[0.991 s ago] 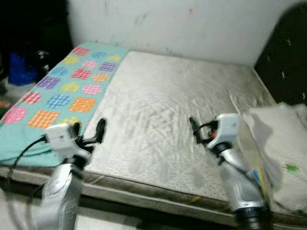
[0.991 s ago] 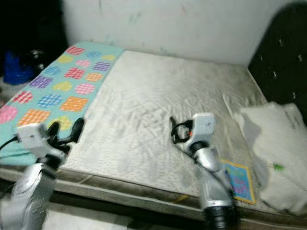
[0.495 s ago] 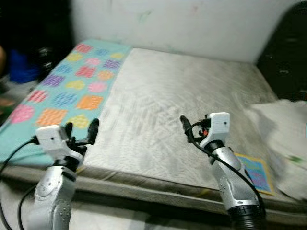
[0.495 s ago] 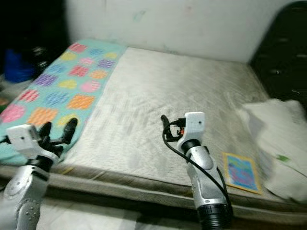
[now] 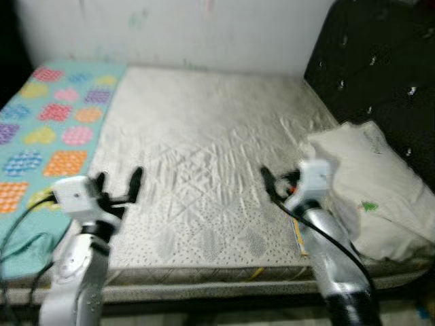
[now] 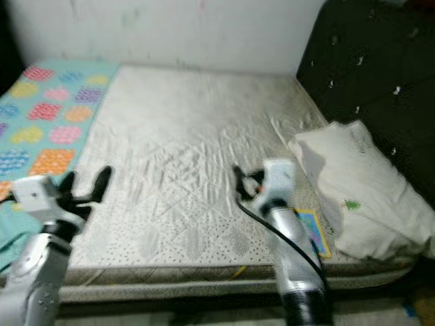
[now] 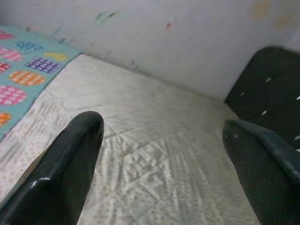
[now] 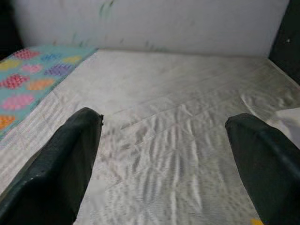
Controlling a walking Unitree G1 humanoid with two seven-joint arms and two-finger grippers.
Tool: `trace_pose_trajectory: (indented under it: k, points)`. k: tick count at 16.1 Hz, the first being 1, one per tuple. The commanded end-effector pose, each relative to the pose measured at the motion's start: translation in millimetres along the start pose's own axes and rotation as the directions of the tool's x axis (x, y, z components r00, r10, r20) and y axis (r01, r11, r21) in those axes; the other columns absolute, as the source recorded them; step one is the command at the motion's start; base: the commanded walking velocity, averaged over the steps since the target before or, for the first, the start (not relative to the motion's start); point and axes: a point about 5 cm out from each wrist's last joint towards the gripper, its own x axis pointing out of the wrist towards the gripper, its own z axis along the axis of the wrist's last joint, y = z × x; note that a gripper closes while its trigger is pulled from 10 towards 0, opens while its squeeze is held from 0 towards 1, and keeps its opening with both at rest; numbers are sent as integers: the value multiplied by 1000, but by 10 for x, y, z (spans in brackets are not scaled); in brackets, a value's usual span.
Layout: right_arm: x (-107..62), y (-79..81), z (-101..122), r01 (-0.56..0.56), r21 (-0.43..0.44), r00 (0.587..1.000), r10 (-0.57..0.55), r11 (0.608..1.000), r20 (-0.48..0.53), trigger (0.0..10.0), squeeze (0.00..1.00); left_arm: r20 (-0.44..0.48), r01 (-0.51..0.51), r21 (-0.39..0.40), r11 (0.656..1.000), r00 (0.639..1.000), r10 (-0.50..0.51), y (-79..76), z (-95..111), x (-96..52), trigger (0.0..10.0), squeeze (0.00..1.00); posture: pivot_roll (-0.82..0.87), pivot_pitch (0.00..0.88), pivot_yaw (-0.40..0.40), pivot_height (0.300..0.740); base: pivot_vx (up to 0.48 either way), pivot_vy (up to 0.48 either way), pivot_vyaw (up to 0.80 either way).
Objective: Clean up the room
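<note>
so there's a bare mattress [image 5: 204,156] taking up most of the view, grey-white quilted cover with some wrinkles in the middle. the wall [image 5: 177,30] behind it is pale with a few coloured scuffs. on the robot's left side of the bed lies a teal blanket [image 5: 41,129] with bright checked squares on it, spread flat along that edge and hanging over the near corner. on the right there's a dark headboard [image 5: 380,75] with little shiny studs, and a white pillow [image 5: 370,183] leaning near it at the mattress's right edge, with a small green mark on its cover. a small colourful book [image 6: 314,232], or maybe a card, lies flat on the mattress just beside the pillow, partly hidden behind the right arm. everything's a bit blurry.

left gripper [image 5: 117,183] hangs over the near left part of the mattress, close to the blanket's edge, fingers [image 7: 70,159] spread wide apart, nothing between them and not touching anything. right gripper [image 6: 239,182] is over the near right part of the mattress, near the pillow and book. its fingers [image 8: 61,164] are spread wide in the wrist view too, empty, with just mattress ahead of them.
</note>
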Motion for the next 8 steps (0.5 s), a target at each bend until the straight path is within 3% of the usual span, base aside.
trace_pose_trajectory:
  k: [1, 5, 8]
  points:
    - [-46, -152, -16, 44, -14, 999, -44, 999, -10, 10000, 0, -10, 9, -1, 1000, 1000, -9, -70, -23, 31, 10000, 0, 2, 0, -70, 740, 0, 0, 0]
    - [-37, -150, -13, 41, -18, 999, -42, 999, -8, 10000, 0, -9, 14, -17, 1000, 1000, -14, -73, -25, 39, 10000, 0, 3, 0, -72, 740, 0, 0, 0]
    - [-36, -151, -10, 38, -20, 999, -39, 999, -6, 10000, 0, -1, 29, -27, 999, 1000, -29, -86, -17, 45, 10000, 0, 3, 0, -72, 740, 0, 437, 0]
